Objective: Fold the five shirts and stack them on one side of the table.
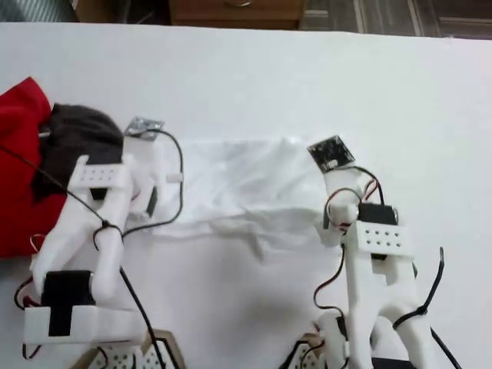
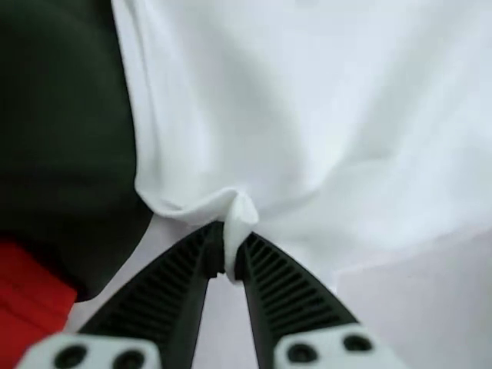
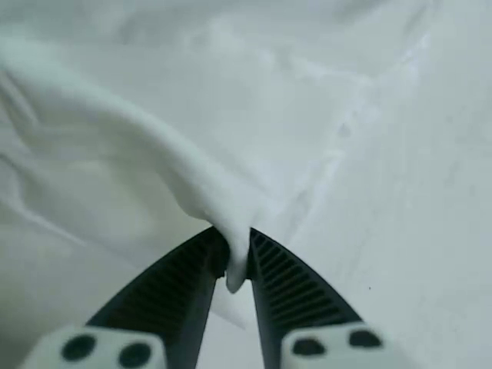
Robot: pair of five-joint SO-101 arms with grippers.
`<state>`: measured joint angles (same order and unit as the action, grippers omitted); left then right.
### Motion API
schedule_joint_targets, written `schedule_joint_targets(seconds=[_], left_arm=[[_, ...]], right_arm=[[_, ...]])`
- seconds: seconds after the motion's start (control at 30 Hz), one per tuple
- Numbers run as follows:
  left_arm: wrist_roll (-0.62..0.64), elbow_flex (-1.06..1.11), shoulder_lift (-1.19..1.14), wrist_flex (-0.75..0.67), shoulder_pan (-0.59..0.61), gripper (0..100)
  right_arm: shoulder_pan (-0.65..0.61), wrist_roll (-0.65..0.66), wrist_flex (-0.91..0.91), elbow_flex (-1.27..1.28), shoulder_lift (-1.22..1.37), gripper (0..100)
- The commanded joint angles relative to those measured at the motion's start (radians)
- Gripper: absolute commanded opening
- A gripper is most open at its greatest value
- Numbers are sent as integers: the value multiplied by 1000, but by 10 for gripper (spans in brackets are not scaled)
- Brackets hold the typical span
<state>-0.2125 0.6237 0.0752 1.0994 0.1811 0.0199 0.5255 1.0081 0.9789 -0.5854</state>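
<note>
Close beside the white shirt (image 1: 238,184) — dark shirt (image 1: 77,138) atop red shirt (image 1: 19,177).

Both arms are white printed plastic: the left arm (image 1: 84,231) and the right arm (image 1: 377,261) each have black servo blocks (image 1: 65,296) set into their shells and flat white plates (image 1: 377,237) dotted with rows of small holes. Thin black and reddish cables (image 1: 182,181) loop loosely along the links. A small circuit board (image 1: 330,154) sits at each wrist. The left gripper (image 2: 231,242) and right gripper (image 3: 236,238) have black tapering fingers (image 2: 173,288) with ribbed inner faces, on white bases with dark round screw holes (image 2: 100,357)
</note>
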Motion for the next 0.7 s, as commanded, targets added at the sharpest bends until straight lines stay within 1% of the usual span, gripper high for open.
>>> schedule_joint_targets(seconds=[0.0, 0.07, 0.13, 0.23, 0.3, 0.53, 0.6, 0.67], left_arm=[[-5, -2, 48, -12, 8, 28], [-32, -2, 48, -8, 8, 46], [-75, -2, 54, 9, 12, 106], [-87, -28, 57, 51, 23, 209], [-86, -88, 57, 106, 37, 246], [-89, -522, 54, 381, 94, 248], [-89, -645, 49, 413, 109, 248], [-86, -728, 46, 416, 114, 248]], right_arm=[[-5, 6, -8, 0, -39, 21], [-5, 6, 7, -3, -45, 36], [-7, 6, 48, -21, -45, 94], [-7, 6, 127, -89, -45, 197], [-7, 2, 183, -160, -47, 228], [-1, -3, 335, -482, -47, 230], [-1, -3, 344, -560, -45, 230], [-5, -11, 323, -609, -35, 230]])
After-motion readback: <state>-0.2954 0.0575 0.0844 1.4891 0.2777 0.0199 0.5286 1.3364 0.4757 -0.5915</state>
